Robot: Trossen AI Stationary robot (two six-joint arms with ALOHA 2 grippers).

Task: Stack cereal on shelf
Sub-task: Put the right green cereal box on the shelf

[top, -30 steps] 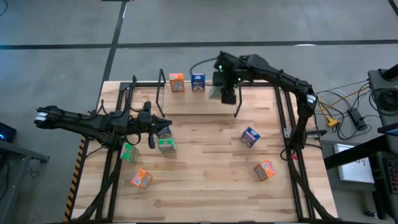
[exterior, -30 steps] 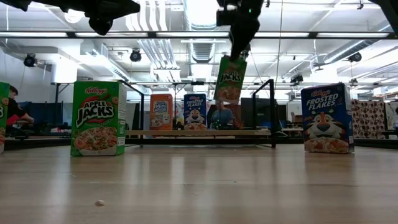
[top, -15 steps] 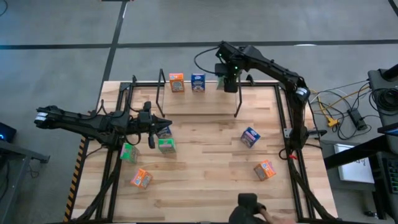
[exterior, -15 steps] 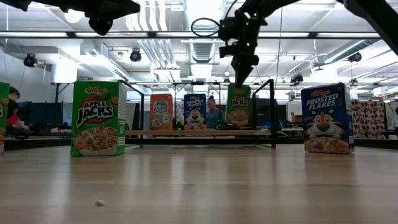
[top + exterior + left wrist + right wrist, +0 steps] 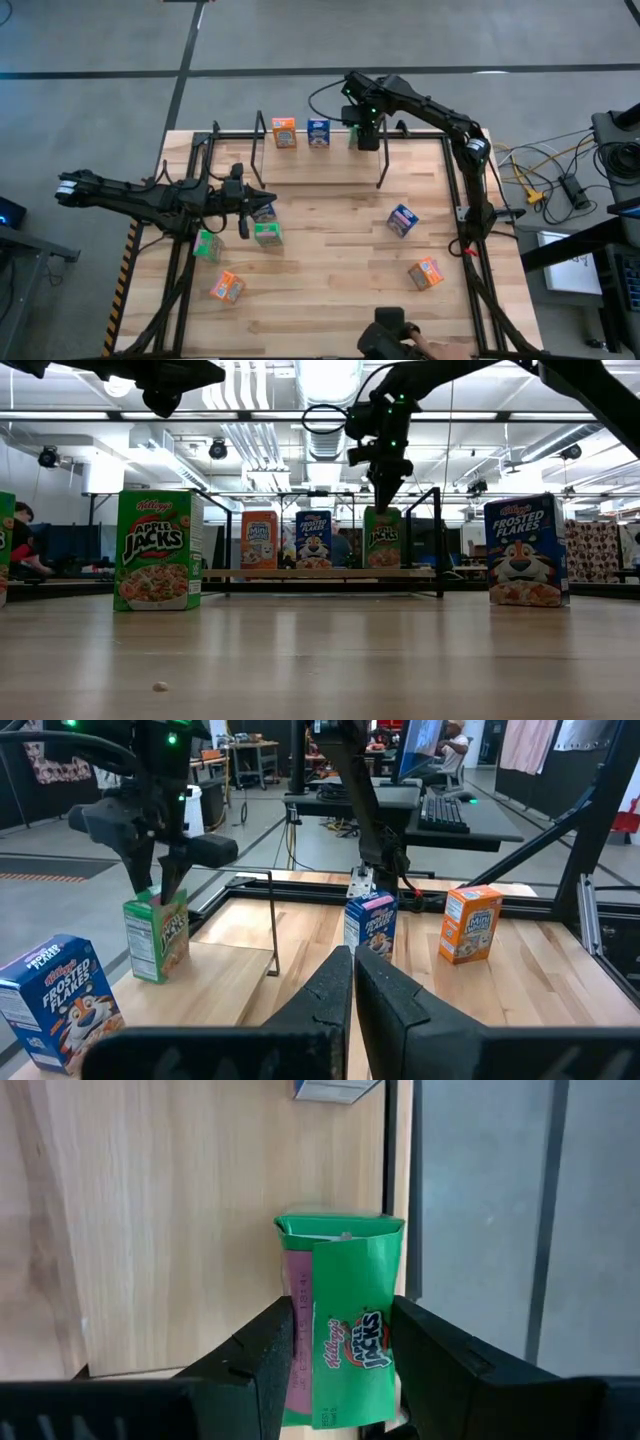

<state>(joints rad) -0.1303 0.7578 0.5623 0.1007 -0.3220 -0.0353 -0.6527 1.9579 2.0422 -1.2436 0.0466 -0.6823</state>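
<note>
**Green Apple Jacks box standing on the shelf, right gripper's fingers around its top**

The green box (image 5: 382,537), printed "Apple Jacks", is standing upright on the shelf (image 5: 320,573), its long axis vertical and its printed front facing the low camera. In the right wrist view the "Jacks" logo is showing on the box (image 5: 348,1330) between the two dark fingers (image 5: 255,1360). The right gripper (image 5: 366,132) is reaching down over the box with one finger on each side of its top; the fingers are sitting close to the cardboard, but the frames are not showing whether they are pressing on it.

Beside it on the same plank are standing a blue Frosted Flakes box (image 5: 313,540) and an orange box (image 5: 259,539) labelled "Mini", so the row is running orange, blue, green, all upright and near one another at the table's far edge.

The left gripper (image 5: 243,216) is hanging over the table's left side with its fingers pressed together, gripping nothing, just beside another green box (image 5: 268,234).

Nearer the low camera, a large-looking Apple Jacks box (image 5: 158,550) and a Frosted Flakes box (image 5: 525,550) are standing upright on the wooden table (image 5: 330,280).
</note>
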